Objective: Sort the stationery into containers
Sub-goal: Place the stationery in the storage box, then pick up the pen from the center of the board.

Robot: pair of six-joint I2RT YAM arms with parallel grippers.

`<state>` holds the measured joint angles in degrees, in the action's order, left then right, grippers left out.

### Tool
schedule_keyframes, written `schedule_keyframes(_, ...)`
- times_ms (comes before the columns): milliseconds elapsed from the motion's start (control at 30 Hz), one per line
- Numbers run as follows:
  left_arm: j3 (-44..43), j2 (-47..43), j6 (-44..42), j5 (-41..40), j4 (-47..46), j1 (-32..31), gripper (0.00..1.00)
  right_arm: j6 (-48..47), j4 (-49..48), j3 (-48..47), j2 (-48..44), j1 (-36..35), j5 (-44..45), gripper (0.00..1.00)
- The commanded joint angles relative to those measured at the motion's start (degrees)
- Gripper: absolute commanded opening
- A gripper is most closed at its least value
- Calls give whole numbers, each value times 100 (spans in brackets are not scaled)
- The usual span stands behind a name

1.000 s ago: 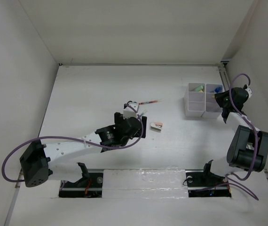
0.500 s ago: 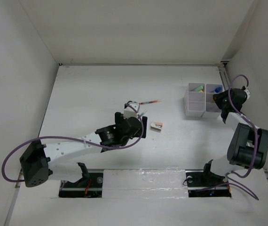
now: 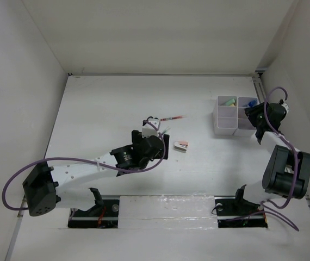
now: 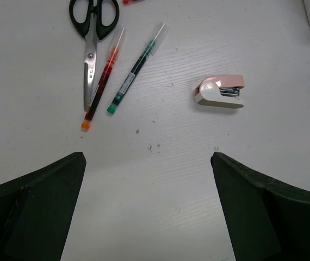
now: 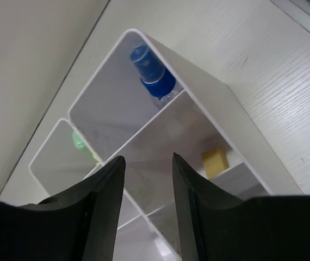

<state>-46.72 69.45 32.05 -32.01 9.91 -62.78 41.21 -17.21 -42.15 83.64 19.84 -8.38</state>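
White worktop (image 3: 106,109): box (image 3: 220,129) far right, right end effector (image 5: 148,160) over it, parted, empty. Wide-spread, empty left end effector (image 4: 147,179) above scissors (image 4: 89,65), red pen (image 4: 103,81), green pen (image 4: 135,70), stapler (image 4: 220,91). Small yellow block (image 5: 215,160) inside box. Both pens likely light, stiff, roll easily; grip mid-barrel.

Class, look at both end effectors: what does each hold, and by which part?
Nothing. The left end effector is open and empty; the right end effector is open above the organizer box, also empty.

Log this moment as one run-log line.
left gripper: open, empty, over table | right gripper: open, empty, over organizer box | yellow block: in a compartment | scissors, mini stapler: on table
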Motion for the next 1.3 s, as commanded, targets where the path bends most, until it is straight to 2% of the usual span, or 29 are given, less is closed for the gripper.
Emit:
schedule_keyframes(0,-39,-152,239,-341,151,-6,100,1,-379,49,-496,-23,-208,46)
schedule_keyframes(133,-259,-28,310,-386,345,73,100,-52,-379,49,-856,-173,-208,54)
schedule_keyframes(300,-338,251,-146,18,-181,775,100,-105,-160,49,-1366,-620,-208,61)
schedule_keyframes(400,-145,568,-804,422,-1328,1127,100,-236,-81,172,-1788,-1058,-103,66)
schedule_keyframes(500,-21,797,-1673,1019,-1957,1128,100,-298,243,172,-2131,-1350,-102,67)
schedule_keyframes(667,-837,1746,-2176,1205,-1730,1128,95,-490,579,286,-2702,-1938,-436,68)
schedule_keyframes(867,-1076,2388,-2378,1636,-1729,1128,88,-649,983,453,-3151,-2151,-918,68)
schedule_keyframes(1000,-1217,2687,-2441,1891,-1729,1198,83,-649,1131,515,-3476,-2387,-1051,68)
schedule_keyframes(1267,-1278,2925,-2441,2498,-1729,1619,82,-702,1458,515,-4074,-2766,-903,69)
